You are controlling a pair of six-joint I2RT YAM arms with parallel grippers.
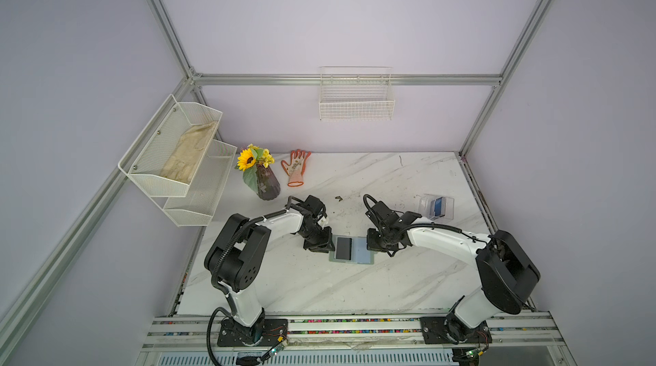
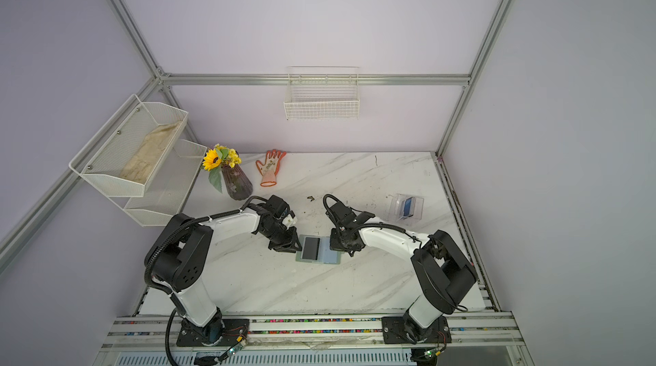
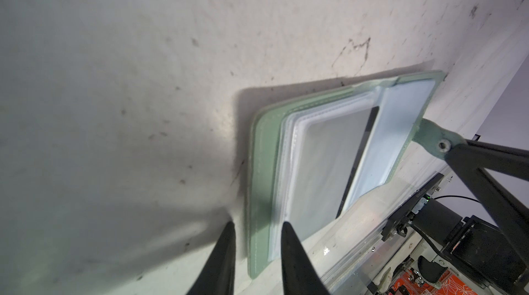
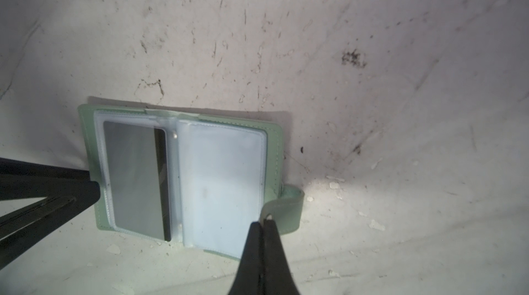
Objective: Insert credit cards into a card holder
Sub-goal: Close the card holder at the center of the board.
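- At lower centre of a top view: card holder (image 1: 359,252), open flat on the table (image 1: 319,286), with black card (image 1: 343,248) inside its frame-left sleeve.
- Left gripper (image 3: 257,225): jaws apart, straddling the holder's outer cover edge.
- Right gripper (image 4: 264,219): jaws closed (tips at the snap tab (image 4: 289,207)).
- Right of frame: blue card (image 1: 439,204) in clear box (image 1: 424,204).

my two top views hang high above the near edge of the desk (image 1: 319,286), side by side, tilted down toward the back wall. they sit far enough back to take in the whole desk, and they share nearly all of the scene. my left wrist camera sits close to the desk, looking along the left gripper (image 3: 257,225) at the open card holder (image 3: 329,164) from its left side. my right wrist camera is just as near. it looks along the right gripper (image 4: 262,222) at the same card holder from the opposite side. each wrist view catches the other gripper at its margin.
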